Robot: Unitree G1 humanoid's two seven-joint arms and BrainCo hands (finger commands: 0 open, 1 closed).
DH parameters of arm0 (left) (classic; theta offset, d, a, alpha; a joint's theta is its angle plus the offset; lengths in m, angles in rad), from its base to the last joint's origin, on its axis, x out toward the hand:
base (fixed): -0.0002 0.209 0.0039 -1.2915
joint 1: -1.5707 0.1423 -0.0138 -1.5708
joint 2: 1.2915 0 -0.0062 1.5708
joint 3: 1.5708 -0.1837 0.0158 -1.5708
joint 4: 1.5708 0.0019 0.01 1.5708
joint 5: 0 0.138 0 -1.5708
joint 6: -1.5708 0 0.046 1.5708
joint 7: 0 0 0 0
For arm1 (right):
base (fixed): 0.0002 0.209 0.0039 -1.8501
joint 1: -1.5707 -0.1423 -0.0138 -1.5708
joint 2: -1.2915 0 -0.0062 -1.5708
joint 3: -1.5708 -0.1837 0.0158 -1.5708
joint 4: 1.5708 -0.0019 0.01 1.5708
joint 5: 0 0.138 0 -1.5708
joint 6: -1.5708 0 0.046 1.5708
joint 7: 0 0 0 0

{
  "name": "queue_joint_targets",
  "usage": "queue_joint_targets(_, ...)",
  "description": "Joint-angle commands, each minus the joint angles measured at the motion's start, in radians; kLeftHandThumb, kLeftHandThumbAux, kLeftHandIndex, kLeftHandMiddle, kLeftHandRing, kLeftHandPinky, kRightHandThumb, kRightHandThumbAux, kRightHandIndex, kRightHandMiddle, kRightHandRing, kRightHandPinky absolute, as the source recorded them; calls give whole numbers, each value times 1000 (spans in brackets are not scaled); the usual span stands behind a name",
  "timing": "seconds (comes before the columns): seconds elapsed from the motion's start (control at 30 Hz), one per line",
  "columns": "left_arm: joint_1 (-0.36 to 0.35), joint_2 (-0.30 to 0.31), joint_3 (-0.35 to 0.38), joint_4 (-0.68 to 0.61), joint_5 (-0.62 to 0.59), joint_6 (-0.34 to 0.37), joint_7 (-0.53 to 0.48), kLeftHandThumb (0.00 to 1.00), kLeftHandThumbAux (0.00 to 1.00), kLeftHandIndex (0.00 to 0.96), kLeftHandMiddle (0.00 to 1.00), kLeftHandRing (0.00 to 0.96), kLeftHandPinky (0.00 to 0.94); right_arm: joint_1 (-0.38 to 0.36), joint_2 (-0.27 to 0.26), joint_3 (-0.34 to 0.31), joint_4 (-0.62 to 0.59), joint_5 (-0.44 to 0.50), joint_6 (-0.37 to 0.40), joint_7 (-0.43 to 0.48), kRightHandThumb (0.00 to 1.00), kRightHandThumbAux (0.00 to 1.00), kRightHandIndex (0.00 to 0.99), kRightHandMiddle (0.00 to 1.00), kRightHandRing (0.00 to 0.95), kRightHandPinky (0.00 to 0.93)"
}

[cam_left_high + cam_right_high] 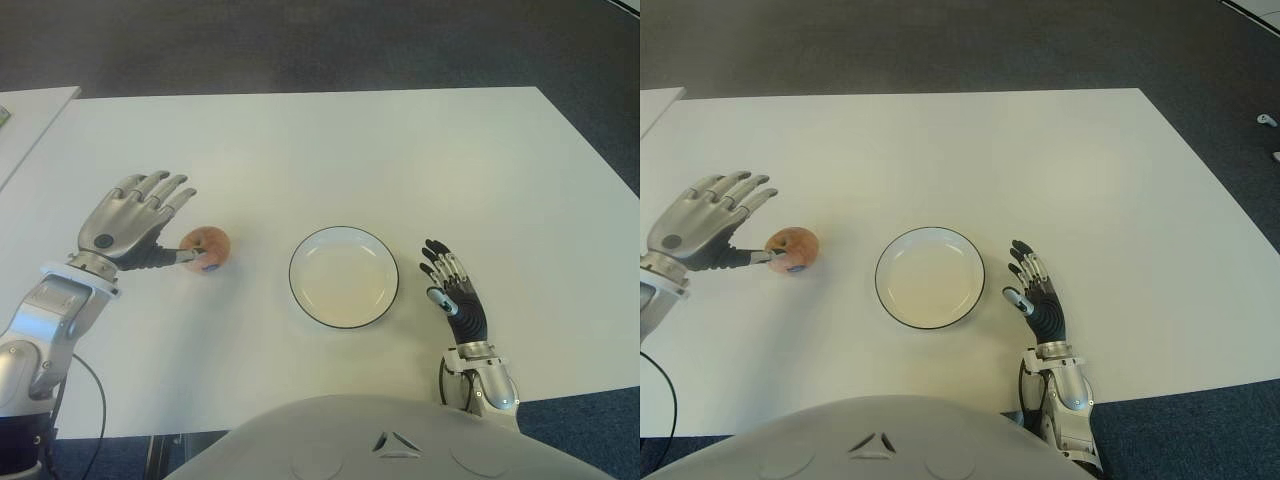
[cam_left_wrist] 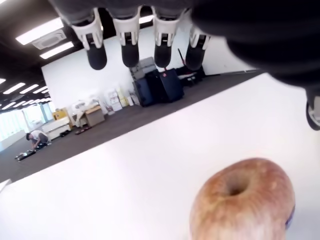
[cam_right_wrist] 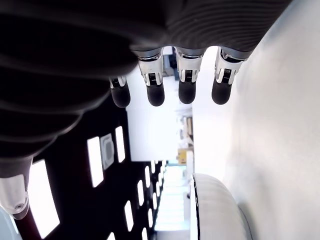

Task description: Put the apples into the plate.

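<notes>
Left hand [image 1: 135, 222] fingers spread, nothing gripped; thumb tip at the apple [image 1: 206, 249], can't tell if touching. Apple sits on the worktop [image 1: 330, 150] left of the plate [image 1: 343, 277], apart from it. Plate holds nothing. Right hand [image 1: 452, 290] open, palm up, just right of plate.

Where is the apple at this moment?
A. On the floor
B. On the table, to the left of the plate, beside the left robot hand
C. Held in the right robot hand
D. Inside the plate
B: the apple sits on the white table left of the empty plate, at the open left robot hand.
</notes>
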Motion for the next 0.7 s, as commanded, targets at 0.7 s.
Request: queue_joint_targets(0.7, -162, 113, -228, 314, -4, -61, 150, 344, 260, 94, 35, 6, 46, 59, 28, -6, 139, 25, 81, 8, 238, 544, 98, 97, 52, 67)
